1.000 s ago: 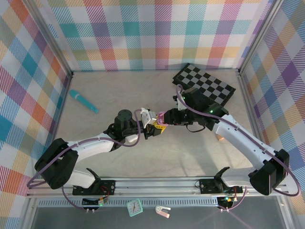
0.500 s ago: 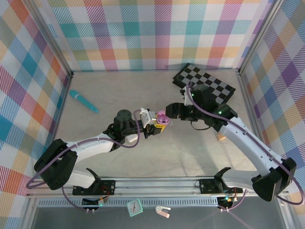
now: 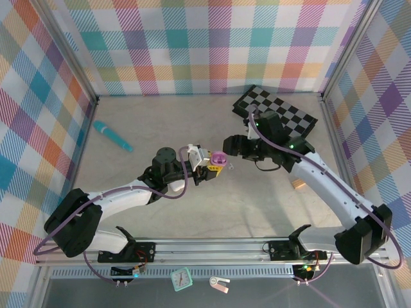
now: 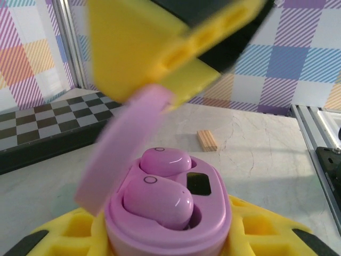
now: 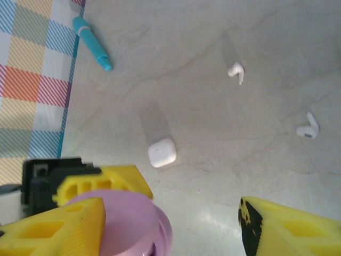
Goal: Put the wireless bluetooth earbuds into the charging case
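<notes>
From above, the left claw [image 3: 210, 169] gripped an open lilac-pink charging case [image 3: 219, 158] at mid-counter [image 3: 160, 122]. The right claw [image 3: 231, 146] hung just beside it, fingers apart and empty. The left wrist view showed two pink earbuds [image 4: 159, 200] seated inside the case, with the lid [image 4: 121, 154] raised. The right wrist view showed white earbuds [image 5: 236, 71] lying loose on the counter. Closing the lid would probably call for a steady case and a gentle push.

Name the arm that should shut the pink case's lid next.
Right, I'd say. The left jaws are clamped on the pink case, whose lid stands open over both seated earbuds. The right jaws hang open and empty right beside it, free to press the lid down.
</notes>
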